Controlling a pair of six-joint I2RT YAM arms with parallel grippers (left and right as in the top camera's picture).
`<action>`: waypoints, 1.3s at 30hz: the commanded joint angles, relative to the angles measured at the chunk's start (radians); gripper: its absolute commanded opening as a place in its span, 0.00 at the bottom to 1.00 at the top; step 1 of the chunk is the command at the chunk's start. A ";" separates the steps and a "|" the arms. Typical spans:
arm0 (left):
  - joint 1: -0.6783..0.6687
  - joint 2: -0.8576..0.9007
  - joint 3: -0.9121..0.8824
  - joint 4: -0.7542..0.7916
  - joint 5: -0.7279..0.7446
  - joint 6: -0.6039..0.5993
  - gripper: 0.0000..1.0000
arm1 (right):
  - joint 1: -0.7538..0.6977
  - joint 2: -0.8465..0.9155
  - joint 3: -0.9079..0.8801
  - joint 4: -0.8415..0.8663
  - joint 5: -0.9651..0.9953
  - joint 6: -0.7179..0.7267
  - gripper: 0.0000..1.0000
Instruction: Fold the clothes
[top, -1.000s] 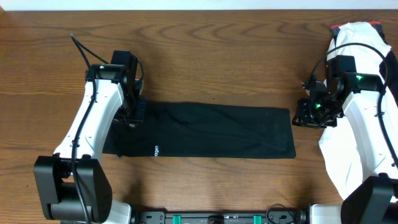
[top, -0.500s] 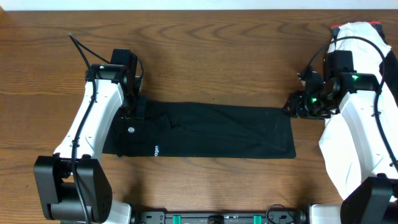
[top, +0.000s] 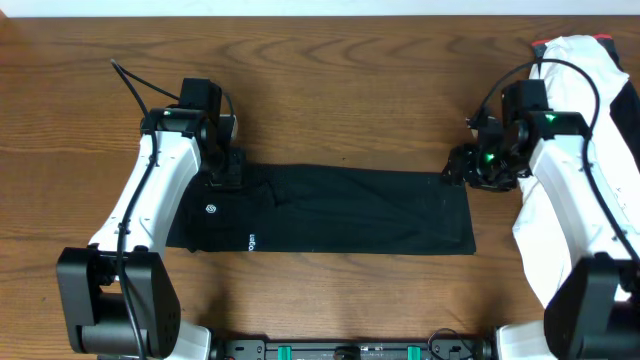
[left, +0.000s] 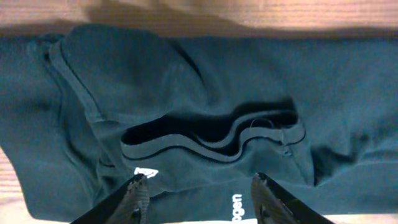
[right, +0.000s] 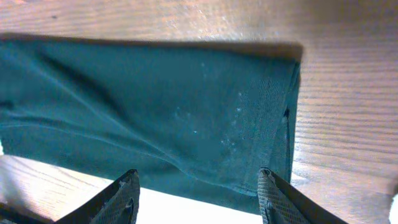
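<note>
The left gripper (left: 199, 186) has its two dark fingers spread wide and grips nothing. In its wrist view the fingers rise from the bottom edge, and the wavy neckband and small white tag of the plain black short-sleeved T-shirt of soft fabric (left: 205, 93) lie between and just above them. I cannot tell whether the fingertips touch the cloth. The right gripper (right: 198, 180) is parted just as widely and is also empty. Its fingers stand at the bottom of its wrist view over a folded end of the T-shirt (right: 155, 106), whose edge runs down the right of the frame.

In the overhead view the T-shirt (top: 330, 210) lies flat as a long folded strip across the middle of the frame, with small white lettering near its lower left. The left gripper (top: 225, 172) is at the strip's upper left corner and the right gripper (top: 458, 172) at its upper right corner. The brown grained wooden table (top: 350, 80) lies bare above the strip. At the upper right a crumpled white garment (top: 575, 50) lies partly under the right arm.
</note>
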 joint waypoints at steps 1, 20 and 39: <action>0.004 0.027 -0.008 0.016 0.026 -0.005 0.58 | 0.007 0.046 0.006 -0.003 -0.012 0.026 0.58; 0.004 0.226 -0.006 0.022 0.040 0.032 0.08 | 0.007 0.068 0.006 0.026 -0.085 -0.020 0.54; 0.004 0.225 0.010 -0.293 0.134 -0.033 0.06 | 0.007 0.068 0.006 0.032 -0.078 -0.020 0.55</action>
